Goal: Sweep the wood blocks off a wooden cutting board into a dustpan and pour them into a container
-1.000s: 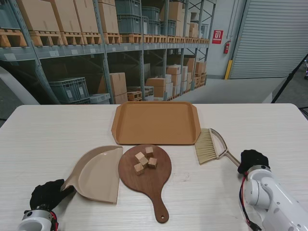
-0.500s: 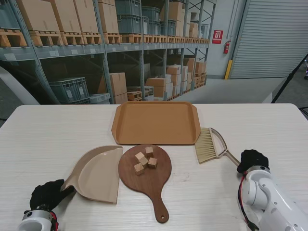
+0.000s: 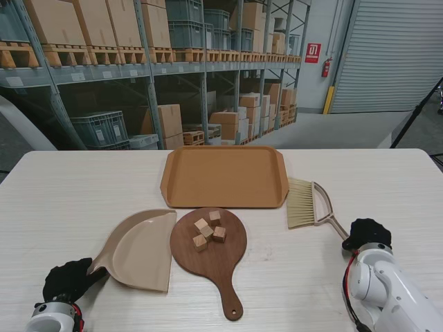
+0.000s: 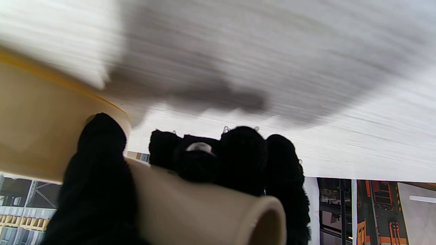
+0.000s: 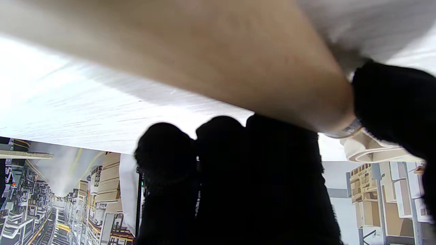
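Observation:
Several wood blocks (image 3: pixel 208 229) lie on the round dark cutting board (image 3: pixel 225 257) in the middle of the table. The beige dustpan (image 3: pixel 142 249) rests just left of the board, its mouth against the board's edge. My left hand (image 3: pixel 67 279), in a black glove, is shut on the dustpan handle (image 4: pixel 190 211). The brush (image 3: pixel 304 203) lies to the right of the board, bristles pointing left. My right hand (image 3: pixel 366 234) is shut on the brush handle (image 5: pixel 218 64). The orange tray (image 3: pixel 224 176) sits behind the board.
The board's long handle (image 3: pixel 231 301) points toward me. Warehouse shelving with boxes and crates stands beyond the table's far edge.
The brush has swung and shifted right and away from me with my right hand on its handle; its bristles now point straighter to the left. Left hand and dustpan are still.

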Available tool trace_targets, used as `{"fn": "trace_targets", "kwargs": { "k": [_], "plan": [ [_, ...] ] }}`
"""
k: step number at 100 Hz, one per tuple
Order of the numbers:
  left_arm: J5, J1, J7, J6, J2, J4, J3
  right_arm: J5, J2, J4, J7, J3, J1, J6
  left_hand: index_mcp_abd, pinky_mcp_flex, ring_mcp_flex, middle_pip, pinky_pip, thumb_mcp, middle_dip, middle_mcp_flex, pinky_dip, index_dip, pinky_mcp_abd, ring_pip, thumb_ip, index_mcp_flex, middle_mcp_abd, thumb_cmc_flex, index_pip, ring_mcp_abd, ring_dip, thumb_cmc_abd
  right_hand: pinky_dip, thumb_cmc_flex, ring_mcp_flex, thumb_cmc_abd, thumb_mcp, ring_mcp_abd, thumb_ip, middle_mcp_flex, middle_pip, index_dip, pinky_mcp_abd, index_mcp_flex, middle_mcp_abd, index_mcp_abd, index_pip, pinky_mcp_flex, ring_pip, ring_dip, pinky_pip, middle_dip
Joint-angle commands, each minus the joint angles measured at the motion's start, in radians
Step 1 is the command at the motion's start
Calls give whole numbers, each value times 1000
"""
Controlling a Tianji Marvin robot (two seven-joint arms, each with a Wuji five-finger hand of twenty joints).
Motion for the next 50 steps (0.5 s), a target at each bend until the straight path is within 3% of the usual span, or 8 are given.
{"fn": "trace_targets", "kwargs": {
  "k": [1,20,31,38,50],
  "plan": [
    [1,8,-17,3,-4,1,1,-4,2,55,23,-2,-28,15,14,-15,42,94,13,75,31,75,24,8,-2,6,4,89,-50,120,64,-67,8,183,12,723,53,-19,310,-130,142,101,83,114,-37,197,-76,-248,308,37,41,24,118,34],
    [2,9,-17,4,-4,1,-1,-15,4,60,19,-2,-26,15,14,-15,42,93,13,75,31,74,24,8,-2,6,4,89,-49,120,64,-67,8,183,6,781,51,-130,309,-130,67,114,98,118,-36,220,-76,-259,317,38,74,32,142,38],
    [2,9,-16,4,-4,1,-1,-19,4,66,14,-2,-22,10,13,-15,42,93,13,75,31,74,24,7,-2,6,4,88,-49,120,63,-67,8,182,8,793,51,-153,310,-126,52,123,101,117,-41,236,-71,-264,316,42,89,35,159,40],
    [2,9,-16,4,-4,1,-1,-21,4,66,9,0,-21,12,13,-15,42,93,13,75,31,74,24,7,-1,6,4,88,-49,120,63,-67,8,183,13,793,51,-153,309,-125,73,133,102,116,-53,244,-68,-264,313,46,102,38,174,41],
    [2,8,-16,4,-4,2,-1,-17,0,63,-7,4,-21,24,13,-15,42,93,13,75,31,74,24,7,-3,6,4,88,-49,120,63,-67,8,183,13,777,48,-149,309,-115,151,144,97,114,-77,258,-57,-258,304,50,132,32,203,42]
  ]
}}
